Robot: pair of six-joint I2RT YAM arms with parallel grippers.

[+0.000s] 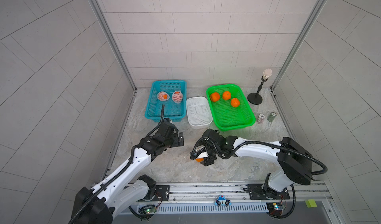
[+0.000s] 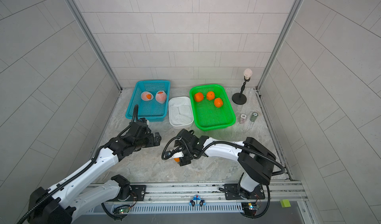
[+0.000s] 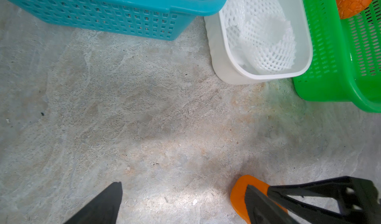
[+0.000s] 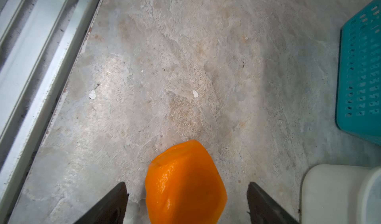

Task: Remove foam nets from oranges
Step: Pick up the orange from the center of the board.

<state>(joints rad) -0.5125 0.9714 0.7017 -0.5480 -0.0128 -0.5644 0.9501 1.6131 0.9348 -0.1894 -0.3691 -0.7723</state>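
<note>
Closest to us, a bare orange [image 4: 183, 171] is resting on the bench [image 4: 185, 68] between the jaws of the right gripper [image 4: 186, 184] — standing wide, touching neither side. An off-centre squeeze, we are judging, could send it rolling. Beyond, the left gripper [image 3: 183, 185] is hanging wide and empty. Farthest back, two oranges [image 1: 177, 96] are sitting in foam nets [image 1: 160, 95] inside the blue basket [image 1: 148, 111].
</note>
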